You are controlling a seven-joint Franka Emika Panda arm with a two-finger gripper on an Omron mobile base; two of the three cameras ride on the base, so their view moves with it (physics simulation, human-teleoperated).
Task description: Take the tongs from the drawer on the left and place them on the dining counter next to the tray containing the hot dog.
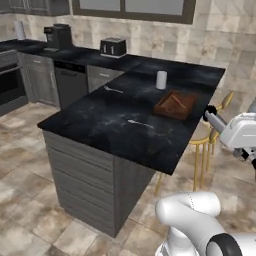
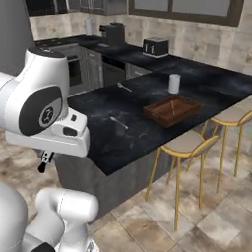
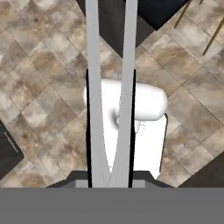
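Nearest the hand camera, the claw (image 3: 110, 177) is clamped on the tongs (image 3: 109, 87), whose two long grey arms run side by side up from between the fingertips, their far ends reaching over the edge of a dark worktop while tiled floor lies below them. The tongs are thus out of the drawer and carried in the air, not yet over their target. In the right base view the hand hangs beside the near corner of the dining counter (image 2: 123, 142), its fingers pointing down toward the floor. Judging from this, the step in hand is the carry to the placing spot. Farther along the black marble worktop lie two small silvery utensils (image 1: 141, 123), apart from one another, and beyond them sits the brown wooden tray (image 1: 174, 105) near the stool-side edge; what it holds is too blurred to make out. A white cup (image 1: 161, 79) stands just behind the tray. The next move calls for bringing the tongs over bare marble just beside the tray, clear of the cup and the small utensils, lowering them flat and only then parting the claw.
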